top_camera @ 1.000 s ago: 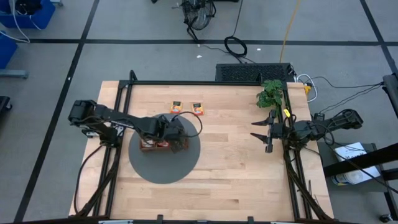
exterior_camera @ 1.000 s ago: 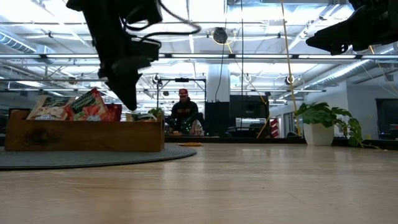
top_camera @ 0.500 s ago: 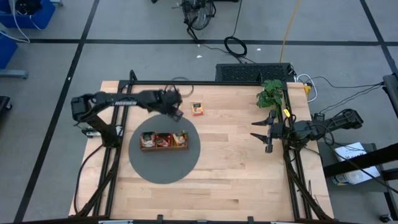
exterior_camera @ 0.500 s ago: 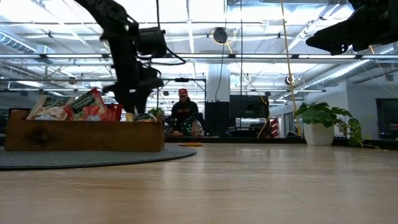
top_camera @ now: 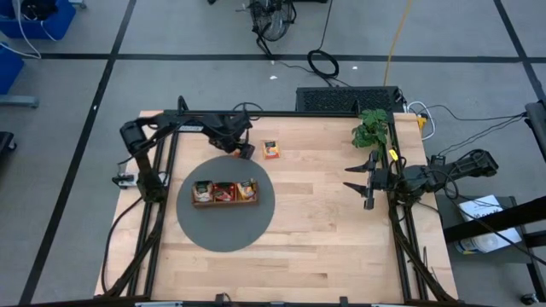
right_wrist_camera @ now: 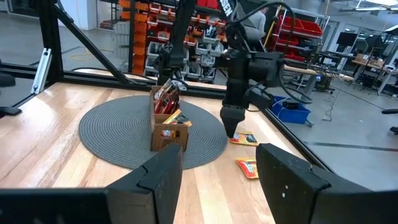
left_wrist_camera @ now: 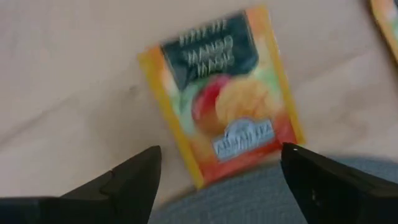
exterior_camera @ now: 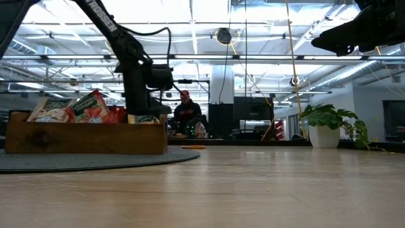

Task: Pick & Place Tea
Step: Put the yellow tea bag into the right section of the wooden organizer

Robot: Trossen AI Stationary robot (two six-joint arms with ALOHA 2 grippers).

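**Supervisor:** Report the work surface.

**Operator:** I see a light wooden counter point(top_camera: 324, 222) in an open workshop. A round grey mat point(top_camera: 223, 223) lies on it and carries a brown wooden tray point(top_camera: 224, 203) with three compartments, each already holding packets.

**Supervisor:** Location of the tea?

**Operator:** Two loose packets lie flat on the counter beyond the mat. One orange-yellow tea packet point(left_wrist_camera: 221, 93) sits directly under the left gripper point(top_camera: 245, 152), its near edge touching or overlapping the mat rim. A second packet point(top_camera: 271, 150) lies just beside it.

**Supervisor:** Gripper state?

**Operator:** The left gripper's jaws stand wide apart, straddling the packet and holding nothing. The right gripper point(top_camera: 360, 181) waits at the counter's right edge, parted and empty.

**Supervisor:** Appearance and handling?

**Operator:** The packet is square and flat, with an orange border, a dark label panel and a fruit picture. I judge it very light, thin and pliable, with a smooth wrapper likely to slide on the wood. I would pinch across two opposite edges, pressing low to the counter. The edge by the mat may offer a slight lift.
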